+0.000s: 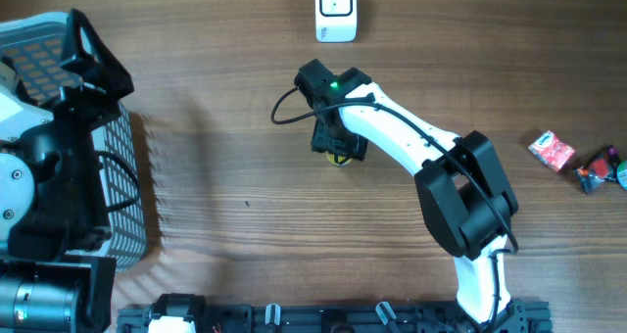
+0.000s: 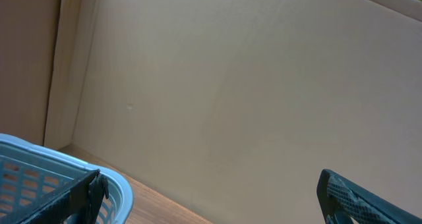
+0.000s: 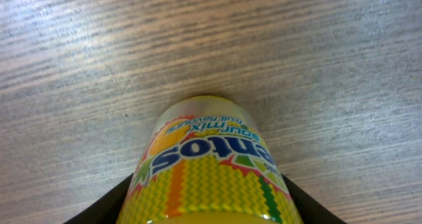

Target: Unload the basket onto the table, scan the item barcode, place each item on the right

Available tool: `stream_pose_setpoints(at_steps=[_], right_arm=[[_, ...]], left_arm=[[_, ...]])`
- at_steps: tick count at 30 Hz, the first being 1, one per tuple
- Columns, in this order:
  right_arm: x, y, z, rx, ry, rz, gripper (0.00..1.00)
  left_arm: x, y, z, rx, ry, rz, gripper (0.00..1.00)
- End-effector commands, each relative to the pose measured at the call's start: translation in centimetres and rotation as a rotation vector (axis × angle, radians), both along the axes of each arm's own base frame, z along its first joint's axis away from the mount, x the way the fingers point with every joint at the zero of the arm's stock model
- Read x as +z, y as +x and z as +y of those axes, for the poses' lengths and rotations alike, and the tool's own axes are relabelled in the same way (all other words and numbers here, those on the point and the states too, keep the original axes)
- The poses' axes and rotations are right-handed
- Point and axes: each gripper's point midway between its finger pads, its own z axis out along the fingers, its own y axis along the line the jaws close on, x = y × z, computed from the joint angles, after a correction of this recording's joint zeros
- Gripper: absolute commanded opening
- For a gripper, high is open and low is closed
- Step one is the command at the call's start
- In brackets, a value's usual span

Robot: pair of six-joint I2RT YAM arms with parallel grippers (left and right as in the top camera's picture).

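**Overhead.** The small white box-shaped barcode scanner [image 1: 335, 10] stands at the far edge of the wooden counter [image 1: 225, 176]. A short way nearer than the scanner, the right end effector [image 1: 338, 140] points down over the round yellow plastic sweets container [image 1: 339, 160], of which only a sliver shows. The white right arm [image 1: 431, 147] reaches there from the near edge, bent sharply at the elbow. Far left of the scanner, the left arm [image 1: 39, 166] is folded above a pale blue plastic mesh basket [image 1: 132, 176]. Well to the scanner's right lie a red sweet packet [image 1: 552, 150] and a dark wrapped sweet [image 1: 598, 168].

**Left wrist.** The left end effector [image 2: 211, 181] is released. Its fingers are spread wide with nothing between them, above the basket's rim and facing a plain beige wall [image 2: 231, 85].

**Right wrist.** The container lies on the counter between the dark fingers [image 3: 112, 205], which sit against both its flanks. They are clenched on it. No barcode shows.

As I judge it, this is the pick-up stage. The container is apart from the scanner, and the lift, the turn and the presenting are all left to do.
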Motion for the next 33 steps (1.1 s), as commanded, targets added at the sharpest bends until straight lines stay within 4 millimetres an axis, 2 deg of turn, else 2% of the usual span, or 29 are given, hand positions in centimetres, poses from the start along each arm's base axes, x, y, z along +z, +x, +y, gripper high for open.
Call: stream_pose_setpoints(at_steps=[1,5,9,11,14,18,19,24,25,26,29,33], right_arm=[[0.0,-0.5,0.3,0.040,0.007,0.034,0.51],[0.1,-1.4,-0.3,0.093,0.001,0.083,0.50],[0.4,-3.3,-0.8,0.094,0.044,0.201,0.50],[1.1,-4.4,-0.2,0.132,0.135,0.281,0.50],[3.4,-4.6,1.5,0.135,0.316,0.353,0.40],[7.0,-4.1,4.1,0.118,0.558,0.401,0.45],[7.4,-4.3,4.6,0.115,0.593,0.416,0.47],[9.6,-5.2,6.7,0.045,0.750,0.511,0.47],[10.1,-5.4,7.1,0.021,0.781,0.537,0.46],[10.7,-5.6,7.5,-0.024,0.808,0.572,0.39],[11.8,-5.9,8.2,-0.128,0.843,0.650,0.39],[12.1,-5.7,8.5,-0.150,0.864,0.663,0.40]], left_arm=[[0.1,0.0,-0.1,-0.003,-0.002,-0.004,1.00],[0.1,0.0,0.0,0.001,-0.002,-0.004,1.00],[0.1,0.0,0.0,0.001,-0.002,-0.004,1.00],[0.0,0.0,0.0,0.001,-0.002,-0.003,1.00],[0.0,0.0,0.0,0.001,-0.002,-0.002,1.00],[0.0,0.0,0.0,0.001,-0.002,0.000,1.00],[0.0,0.0,0.0,0.001,-0.002,0.000,1.00],[-0.1,0.0,0.0,0.001,-0.001,0.004,1.00],[-0.1,0.0,0.0,0.001,-0.002,0.004,1.00],[-0.1,0.0,0.0,0.001,-0.002,0.004,1.00],[-0.1,0.0,0.0,0.000,-0.002,0.004,1.00],[-0.1,0.0,0.0,0.000,-0.002,0.004,1.00]])
